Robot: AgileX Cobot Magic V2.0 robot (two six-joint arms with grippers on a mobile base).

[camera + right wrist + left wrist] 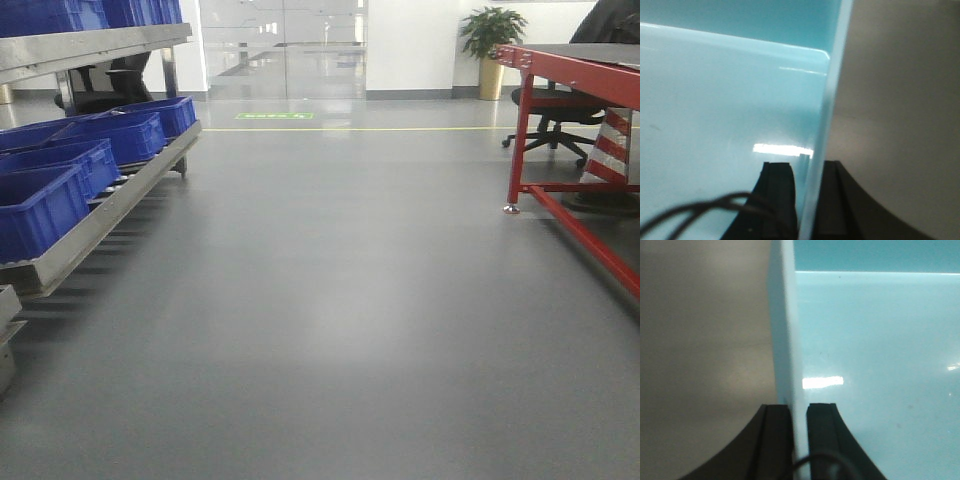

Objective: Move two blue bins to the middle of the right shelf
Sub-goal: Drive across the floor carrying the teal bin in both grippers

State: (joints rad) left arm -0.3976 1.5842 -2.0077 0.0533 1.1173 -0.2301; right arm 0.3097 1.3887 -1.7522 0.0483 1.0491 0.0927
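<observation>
Contact on both sides. The left end effector (799,410) is nearly closed, clamped on the thin upright wall of a pale turquoise bin (865,365). One black finger (775,440) sits outside the wall and the other is inside, both pressed against the plastic. The right end effector (807,167) mirrors it, pinched onto a wall of pale turquoise bin (715,100). Here its inner finger (777,200) lies over the bin's glossy bottom, its partner outside. I cannot tell whether both walls belong to one bin, or whether a second bin sits nested beneath.

Each wrist view looks down into a bare, shiny interior with a strip of reflected light, and blurred grey floor shows beyond the wall. A dark cable (700,210) loops across the lower corner of the right wrist view.

The front view shows none of that: no bin, no arms. It shows the room instead, with open grey floor (330,300) running ahead. A steel rack (100,215) stands on the left, its sloping lower tier lined with dark blue crates (40,205), and more crates sit on the tier above. A red-framed table (570,65) stands on the right with an office chair (555,115) behind it. A potted plant (490,35) stands by the far wall. So the pale bins are up at the robot, in its grip, well apart from that rack.
</observation>
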